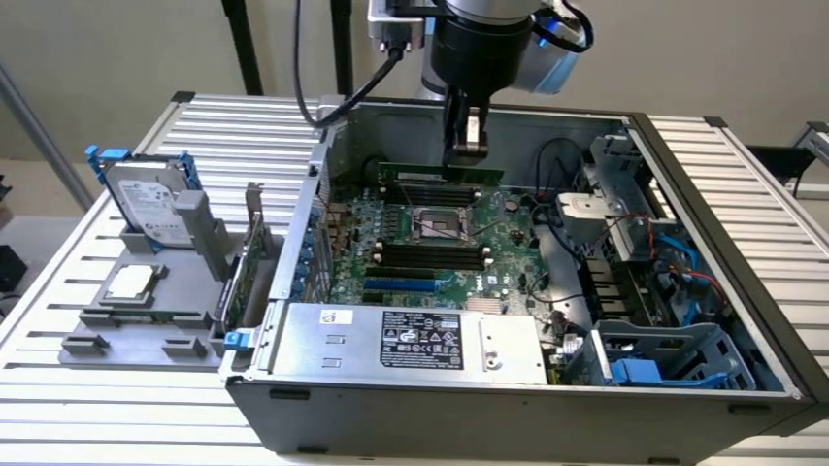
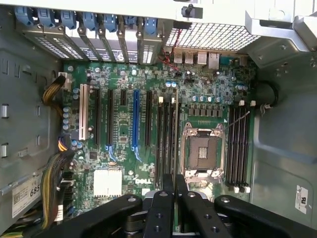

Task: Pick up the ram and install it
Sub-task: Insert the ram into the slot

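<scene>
My gripper [image 1: 467,153] hangs inside the open computer case [image 1: 725,243], shut on the ram [image 1: 434,175]. The ram is a long thin green stick held level above the motherboard [image 1: 506,228], over the black slots on the near side of the processor socket [image 1: 445,223]. In the wrist view the fingers [image 2: 163,208] are pressed together, and the ram [image 2: 177,134] shows edge-on as a thin line. It runs along the black slots [image 2: 166,139] beside the socket [image 2: 202,151]. A second group of black slots [image 2: 237,144] lies on the socket's other side.
A grey tray [image 1: 143,320] at the exterior view's left carries a hard drive [image 1: 146,199] in a blue frame and a square silver chip [image 1: 132,282]. A power supply [image 1: 414,340], cables [image 1: 647,262] and a blue drive cage [image 1: 674,359] crowd the case.
</scene>
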Robot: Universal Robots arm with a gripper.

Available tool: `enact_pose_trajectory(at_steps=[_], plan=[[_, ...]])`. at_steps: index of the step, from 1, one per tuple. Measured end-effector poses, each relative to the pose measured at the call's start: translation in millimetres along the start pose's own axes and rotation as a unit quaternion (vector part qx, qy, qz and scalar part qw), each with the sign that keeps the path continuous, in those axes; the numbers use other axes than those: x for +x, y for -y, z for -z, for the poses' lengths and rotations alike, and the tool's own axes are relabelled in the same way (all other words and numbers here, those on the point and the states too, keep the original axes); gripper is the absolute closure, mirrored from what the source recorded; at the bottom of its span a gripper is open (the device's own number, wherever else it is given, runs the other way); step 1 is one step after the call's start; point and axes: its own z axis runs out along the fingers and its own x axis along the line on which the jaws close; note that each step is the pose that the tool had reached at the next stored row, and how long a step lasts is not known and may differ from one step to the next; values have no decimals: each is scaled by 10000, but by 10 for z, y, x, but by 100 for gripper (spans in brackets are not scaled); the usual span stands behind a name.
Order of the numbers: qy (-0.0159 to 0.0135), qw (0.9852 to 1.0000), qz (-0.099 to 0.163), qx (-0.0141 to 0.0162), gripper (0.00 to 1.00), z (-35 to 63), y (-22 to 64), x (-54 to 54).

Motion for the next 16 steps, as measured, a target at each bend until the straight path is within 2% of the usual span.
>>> enact_pose_trajectory(at_steps=[9, 14, 16], plan=[[3, 9998, -175, 19, 87, -164, 3, 0], [-5, 9998, -204, 23, 87, -259, 6, -40], [-20, 9998, -207, 24, 87, -290, 7, -80]])
